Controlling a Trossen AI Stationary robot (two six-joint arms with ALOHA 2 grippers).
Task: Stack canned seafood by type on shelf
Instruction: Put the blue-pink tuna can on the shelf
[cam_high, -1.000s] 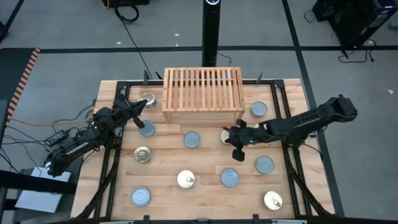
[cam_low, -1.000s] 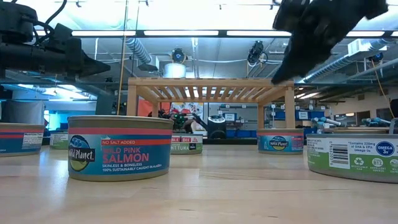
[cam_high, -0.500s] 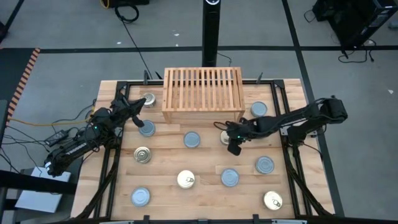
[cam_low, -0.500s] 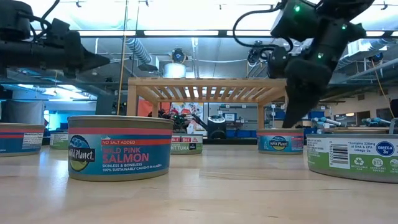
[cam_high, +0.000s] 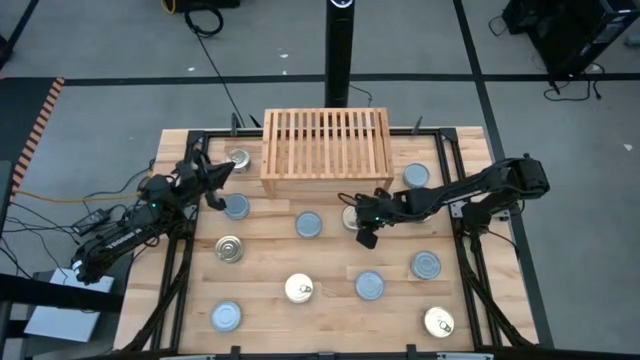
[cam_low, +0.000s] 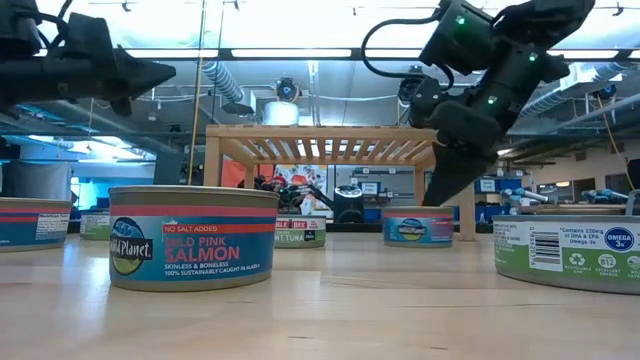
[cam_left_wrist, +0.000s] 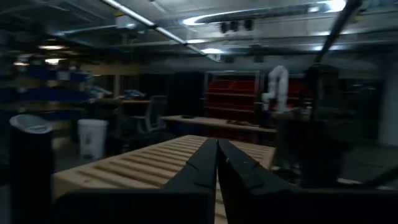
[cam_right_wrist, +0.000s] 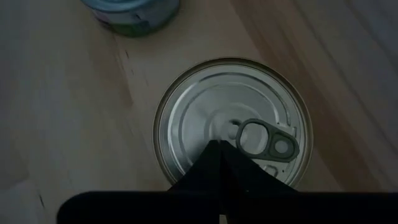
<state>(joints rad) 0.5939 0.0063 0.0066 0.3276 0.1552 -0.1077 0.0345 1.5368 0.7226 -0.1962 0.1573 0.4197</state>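
Several short round tins stand flat on the wooden table, some with blue-silver lids, such as one (cam_high: 309, 224), and some with gold lids. The light-wood slatted shelf (cam_high: 325, 150) stands at the far middle with nothing on it. My right gripper (cam_high: 364, 236) is shut and slants down onto a gold pull-tab tin (cam_right_wrist: 233, 118) just in front of the shelf's right leg. My left gripper (cam_high: 217, 172) is shut and raised in the air left of the shelf, holding nothing. It points slightly upward (cam_low: 165, 72) over the shelf top (cam_left_wrist: 143, 163). My right gripper has its shut fingertips (cam_low: 430, 200) on the gold tin's lid (cam_right_wrist: 205, 124), near the middle beside the pull tab (cam_right_wrist: 264, 138). The fingers slant down from the table's right. The tin (cam_low: 416, 226) stands upright with its base on the table.
More tins stand across the table: gold (cam_high: 238, 158) and blue (cam_high: 236, 206) ones by my left gripper, a blue one (cam_high: 416, 176) at the right, others toward the near edge (cam_high: 299, 289) (cam_high: 370, 286) (cam_high: 426, 265). Black rails (cam_high: 462, 250) run along the table's sides.
My right gripper, still shut, has come down and toward the table's left onto the gold tin. That tin has slid a little toward the table's left, still upright. My left gripper has tipped its fingers upward while staying in place.
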